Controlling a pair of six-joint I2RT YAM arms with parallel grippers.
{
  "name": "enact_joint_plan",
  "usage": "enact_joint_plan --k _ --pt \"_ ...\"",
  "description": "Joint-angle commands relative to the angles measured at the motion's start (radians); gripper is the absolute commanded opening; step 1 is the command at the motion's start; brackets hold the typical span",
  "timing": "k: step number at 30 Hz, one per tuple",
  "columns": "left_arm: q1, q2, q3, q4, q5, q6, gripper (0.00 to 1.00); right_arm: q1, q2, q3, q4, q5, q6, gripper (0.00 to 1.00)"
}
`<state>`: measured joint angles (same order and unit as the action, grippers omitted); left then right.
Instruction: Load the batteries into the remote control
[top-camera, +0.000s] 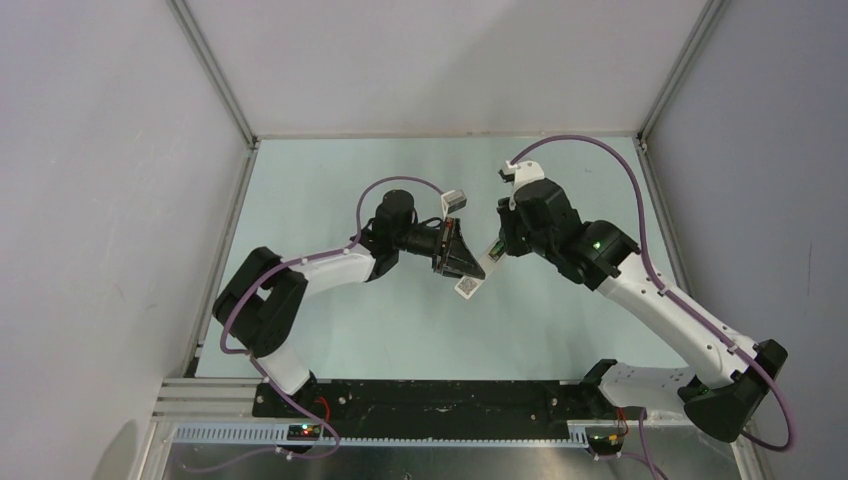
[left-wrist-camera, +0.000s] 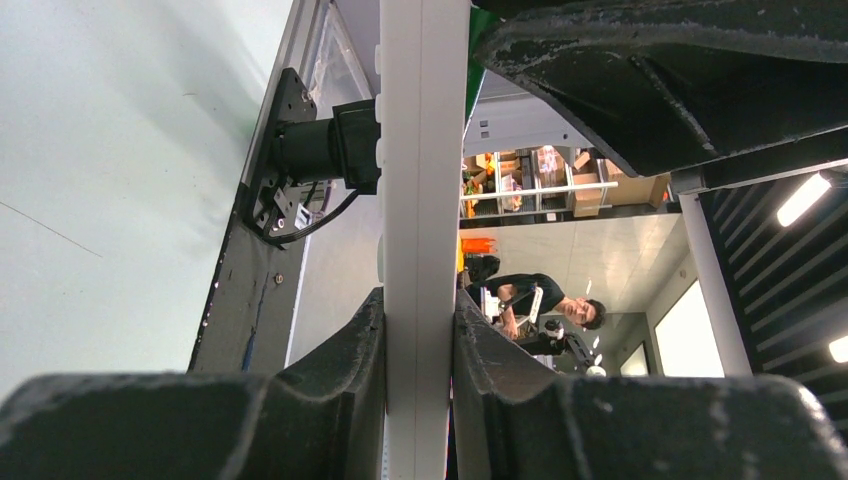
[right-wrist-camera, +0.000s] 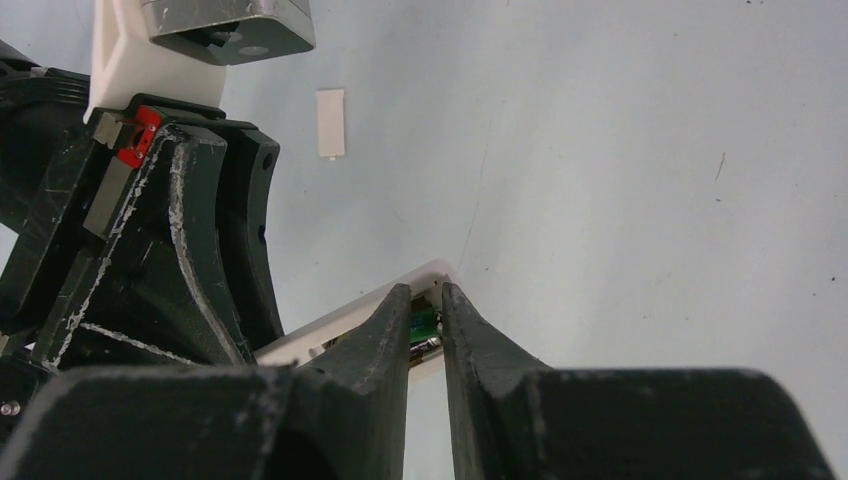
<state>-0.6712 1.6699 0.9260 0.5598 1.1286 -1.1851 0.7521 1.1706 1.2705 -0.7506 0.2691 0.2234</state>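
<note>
My left gripper (top-camera: 455, 257) is shut on the remote control (top-camera: 478, 272), a slim white bar held above the table with its long edges between the jaws (left-wrist-camera: 420, 330). In the left wrist view the remote control (left-wrist-camera: 420, 180) runs straight up the frame. My right gripper (top-camera: 503, 246) meets the remote's far end. Its fingertips (right-wrist-camera: 425, 300) stand narrowly apart over the open recess of the remote control (right-wrist-camera: 340, 325). A greenish-black battery (right-wrist-camera: 424, 322) shows between the tips, lying in the recess. I cannot tell whether the fingers pinch it.
A small flat white cover piece (right-wrist-camera: 331, 122) lies on the pale green table (top-camera: 330, 330) beyond the left gripper. Grey enclosure walls with aluminium posts (top-camera: 215, 75) bound the table left, right and back. Purple cables (top-camera: 620, 160) loop over both arms.
</note>
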Motion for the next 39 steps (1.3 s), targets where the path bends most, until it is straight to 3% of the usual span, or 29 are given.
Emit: enact_joint_plan --k 1,14,39 --pt "-0.005 -0.01 0.028 0.038 0.004 0.02 0.0 0.009 0.003 0.045 -0.007 0.024 -0.004 0.2" --pt "-0.005 -0.019 0.05 0.038 0.013 -0.006 0.0 0.07 0.002 0.004 0.034 0.08 0.044 0.12" --pt "0.002 -0.029 0.103 0.037 0.0 -0.063 0.0 0.099 -0.084 -0.171 0.16 0.04 0.15 0.09"
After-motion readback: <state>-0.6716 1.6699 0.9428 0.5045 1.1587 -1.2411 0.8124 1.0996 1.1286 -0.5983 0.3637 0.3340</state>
